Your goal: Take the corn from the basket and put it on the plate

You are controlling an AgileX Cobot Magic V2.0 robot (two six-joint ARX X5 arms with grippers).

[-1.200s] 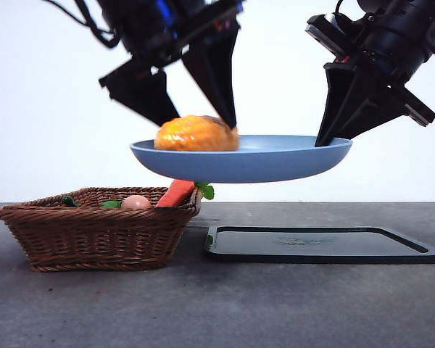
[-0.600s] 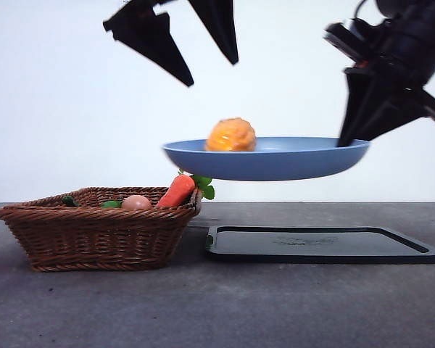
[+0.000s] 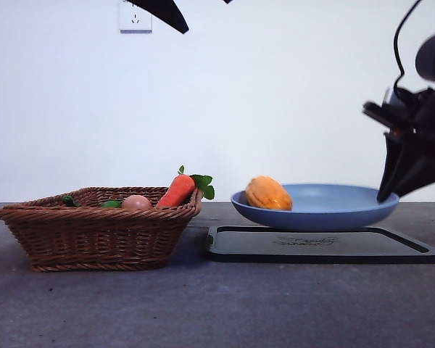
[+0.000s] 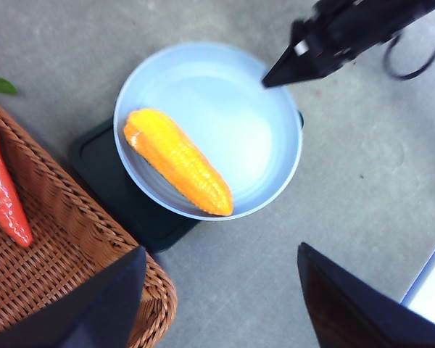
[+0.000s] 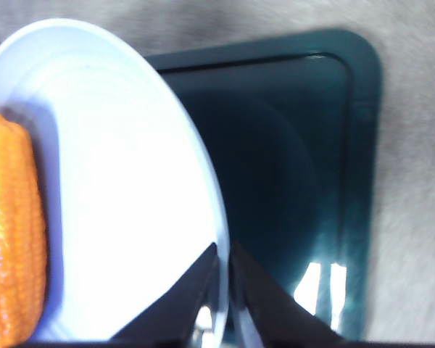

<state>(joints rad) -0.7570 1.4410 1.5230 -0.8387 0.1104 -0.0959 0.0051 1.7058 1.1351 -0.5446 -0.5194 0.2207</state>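
Note:
The yellow-orange corn (image 3: 268,193) lies on the left part of the light-blue plate (image 3: 333,206). The plate is held level, a little above the black tray (image 3: 391,250). My right gripper (image 3: 388,192) is shut on the plate's right rim, and its wrist view shows its jaws (image 5: 221,283) pinching the rim, with the corn (image 5: 11,232) at the far side. My left gripper (image 4: 221,250) hangs open and empty high above, looking down on the corn (image 4: 177,161) and plate (image 4: 239,116). The wicker basket (image 3: 94,232) stands left of the plate.
A red-orange carrot (image 3: 175,192) with green leaves leans on the basket's right rim, and a pinkish egg-like item (image 3: 135,203) lies inside. The tray spreads right of the basket. Only a black tip of the left gripper (image 3: 163,11) shows at the top edge.
The right gripper has carried the plate with the corn down and to the right, from mid-air to a little above the tray. The left gripper has risen almost out of the front view.

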